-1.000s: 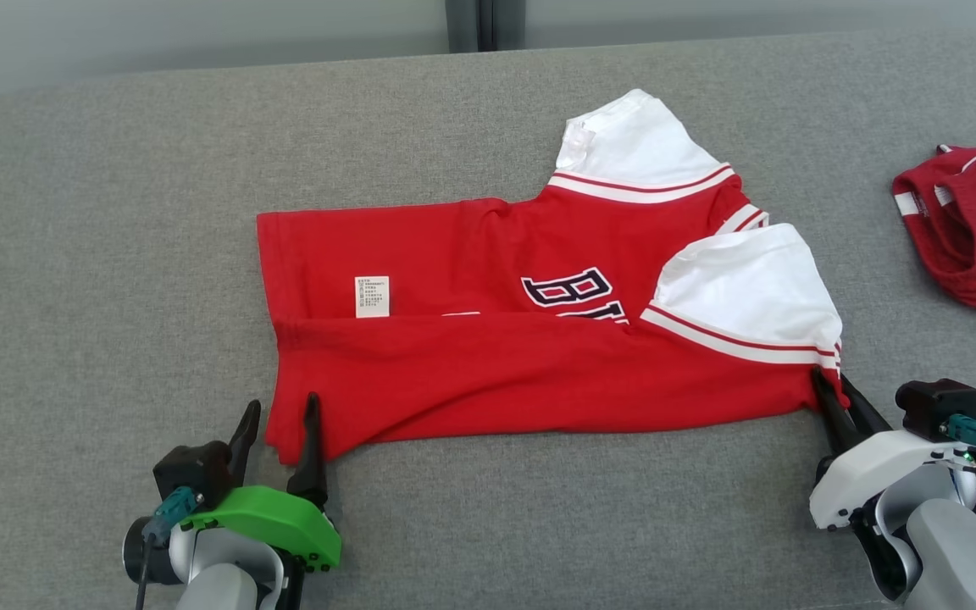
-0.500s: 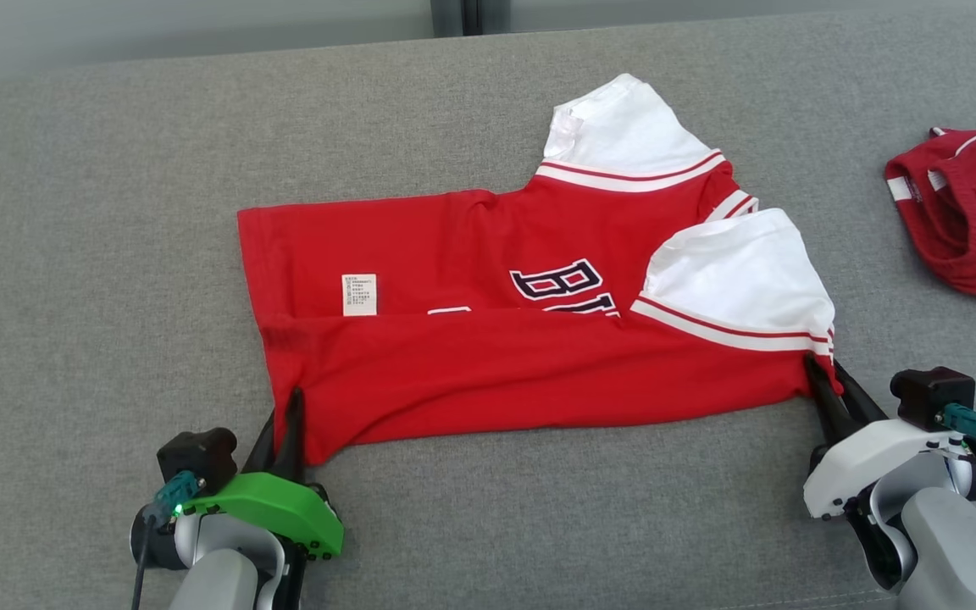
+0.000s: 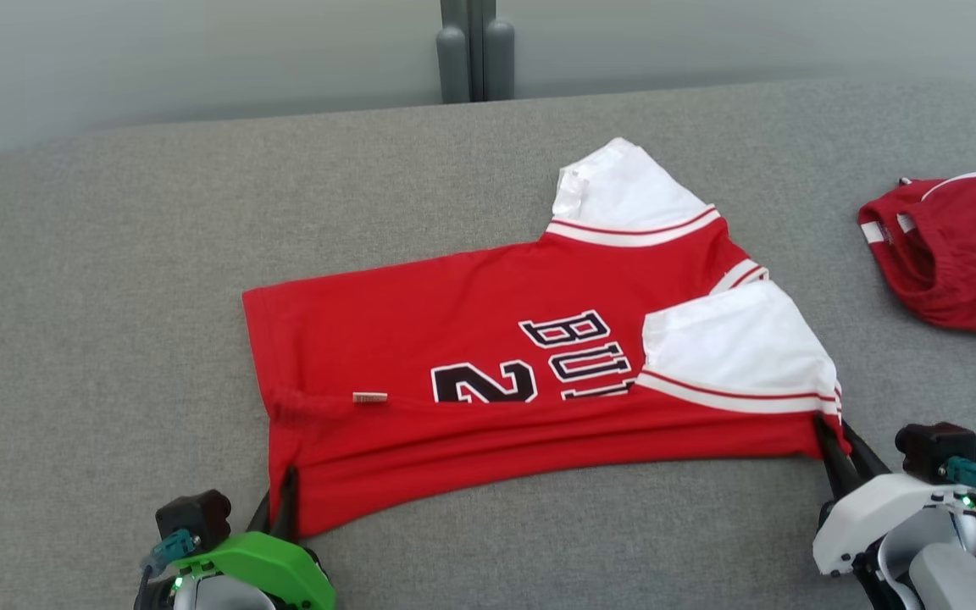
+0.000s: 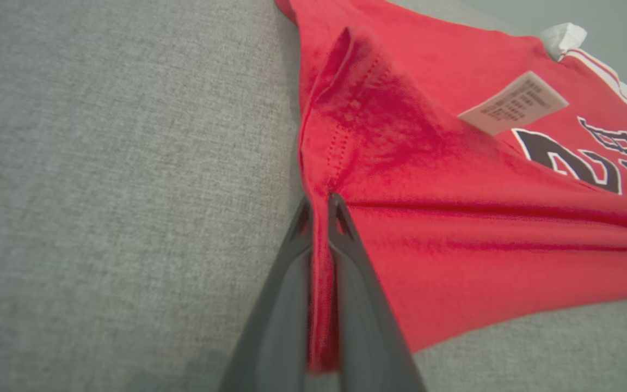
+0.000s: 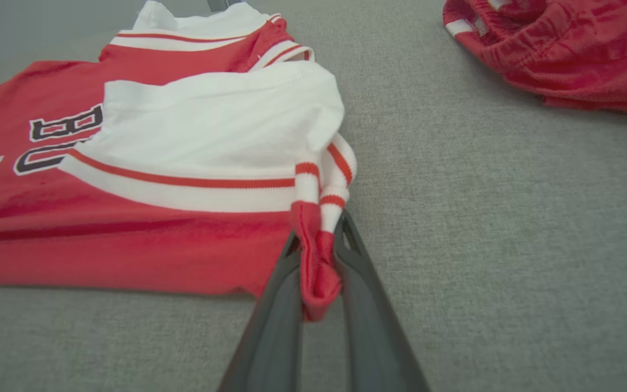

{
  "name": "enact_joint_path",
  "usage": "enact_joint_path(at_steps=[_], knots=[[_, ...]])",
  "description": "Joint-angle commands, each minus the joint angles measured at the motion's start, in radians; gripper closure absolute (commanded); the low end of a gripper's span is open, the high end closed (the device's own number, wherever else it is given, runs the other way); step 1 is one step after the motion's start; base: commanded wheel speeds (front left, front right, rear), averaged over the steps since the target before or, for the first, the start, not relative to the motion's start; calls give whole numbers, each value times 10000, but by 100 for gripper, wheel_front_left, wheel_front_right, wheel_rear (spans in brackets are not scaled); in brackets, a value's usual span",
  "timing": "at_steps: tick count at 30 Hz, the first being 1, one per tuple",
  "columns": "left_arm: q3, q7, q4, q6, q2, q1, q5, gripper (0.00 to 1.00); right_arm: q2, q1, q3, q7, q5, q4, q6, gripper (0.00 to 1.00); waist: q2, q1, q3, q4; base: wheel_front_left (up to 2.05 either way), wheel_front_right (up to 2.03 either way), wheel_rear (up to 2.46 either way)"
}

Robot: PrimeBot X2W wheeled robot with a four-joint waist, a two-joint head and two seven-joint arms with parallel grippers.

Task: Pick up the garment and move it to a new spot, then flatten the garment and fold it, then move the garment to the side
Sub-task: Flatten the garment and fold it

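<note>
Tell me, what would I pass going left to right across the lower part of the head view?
Left end effector → small label on the red jersey → its black number 2 → its near white sleeve → right end effector.

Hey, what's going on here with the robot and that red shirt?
The robot is working on the red jersey, which lies on the gray surface. Its left gripper is shut on the hem corner and its right gripper is shut on the cloth by the near white sleeve. A near strip of the jersey is folded over the printed front. Another red garment lies off to the right.
</note>
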Motion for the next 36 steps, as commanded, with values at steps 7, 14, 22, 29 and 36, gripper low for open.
enact_joint_path(at_steps=[7, 14, 22, 29, 36], knots=[[-277, 24, 879, 32, 312, 518, -327, 100, 52, 891, 131, 4, 175, 117, -32, 100, 0, 0, -1409, -31, 0, 0, 0], [-424, 15, 1128, 30, 460, 759, -484, 100, 217, 1407, 330, 4, 263, 32, -30, 100, 0, 0, -1866, 13, 0, 0, 0], [-340, 15, 1259, 28, 471, 954, -468, 100, 176, 2073, 530, 4, 388, -79, -30, 100, 0, 0, -1981, 98, 0, 0, 0], [46, 15, 932, 185, 422, 840, 23, 0, 193, 1737, 13, 4, 186, -107, -25, 0, 0, 0, -1636, 111, 0, 0, 0], [791, 15, -479, 405, 266, 673, 996, 0, 290, 1208, -1222, 4, -668, -1149, -24, 0, 0, 0, -1004, 169, 0, 0, 0]])
